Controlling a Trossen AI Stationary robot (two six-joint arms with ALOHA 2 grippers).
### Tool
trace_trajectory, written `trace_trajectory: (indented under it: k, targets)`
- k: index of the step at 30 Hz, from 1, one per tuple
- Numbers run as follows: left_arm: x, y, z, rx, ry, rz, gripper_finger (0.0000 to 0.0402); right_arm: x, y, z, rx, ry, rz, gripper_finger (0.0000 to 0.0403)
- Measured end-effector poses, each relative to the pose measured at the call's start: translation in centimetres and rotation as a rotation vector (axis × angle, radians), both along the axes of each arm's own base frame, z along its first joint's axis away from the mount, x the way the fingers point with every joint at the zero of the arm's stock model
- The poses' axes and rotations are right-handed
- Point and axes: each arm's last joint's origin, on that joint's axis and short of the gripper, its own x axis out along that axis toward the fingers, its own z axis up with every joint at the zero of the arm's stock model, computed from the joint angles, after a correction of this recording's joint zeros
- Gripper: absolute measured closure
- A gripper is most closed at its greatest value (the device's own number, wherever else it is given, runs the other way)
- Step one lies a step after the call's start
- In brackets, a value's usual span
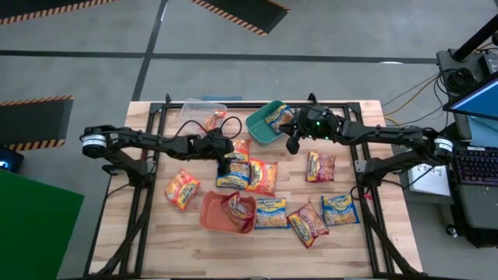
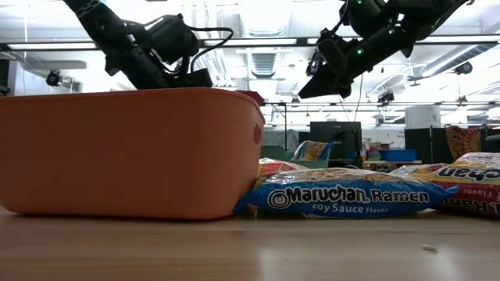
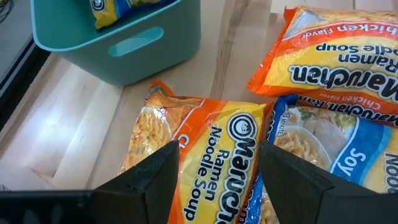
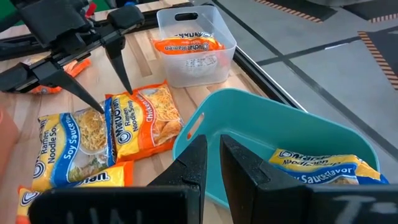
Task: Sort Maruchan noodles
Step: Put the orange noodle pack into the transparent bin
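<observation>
An orange Maruchan noodles packet [image 3: 205, 149] lies flat on the wooden table, next to a blue one [image 3: 323, 149]. My left gripper [image 3: 217, 180] is open and slants down over the orange packet, one finger over its middle, the other at one long edge [image 4: 116, 102]. In the high view it is at mid-table [image 1: 225, 165]. My right gripper [image 4: 211, 168] is shut with nothing in it. It hangs above the near rim of the teal tub [image 4: 267, 118], which holds a blue packet [image 4: 317, 165]. My left gripper has its fingertips [image 4: 129, 92] over the orange packet's middle and one long edge, coming at it slanting down from the table's left. I cannot tell whether they touch it. The packet lies flat on the table.
A clear tub [image 1: 204, 109] at the far edge holds an orange packet. An orange tub [image 1: 212, 214] near the front holds a dark red one. Several loose packets lie around it [image 1: 181, 189], [image 1: 320, 166], [image 1: 340, 208], one blue packet beside the tub [image 2: 344, 199].
</observation>
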Motion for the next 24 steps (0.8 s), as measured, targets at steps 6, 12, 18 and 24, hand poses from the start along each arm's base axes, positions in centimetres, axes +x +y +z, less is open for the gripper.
trace_trajectory:
  k: [6, 12, 18, 24]
  targets:
    - [-0.1, -0.02, -0.14, -0.003, 0.004, 0.002, 0.0201, 0.0, 0.0, -0.01, 0.0, 0.001, 0.0, 0.037]
    - [-0.12, -0.02, -0.16, -0.005, 0.004, 0.005, 0.0201, 0.0, 0.0, -0.01, 0.0, 0.001, 0.0, 0.037]
    - [-0.19, -0.04, -0.29, -0.005, 0.004, 0.005, 0.0201, 0.0, 0.0, -0.02, 0.0, 0.001, -0.001, 0.037]
    - [-0.21, 0.01, -0.37, 0.01, -0.015, 0.017, 0.0202, 0.0, 0.0, -0.02, 0.0, 0.001, -0.001, 0.037]
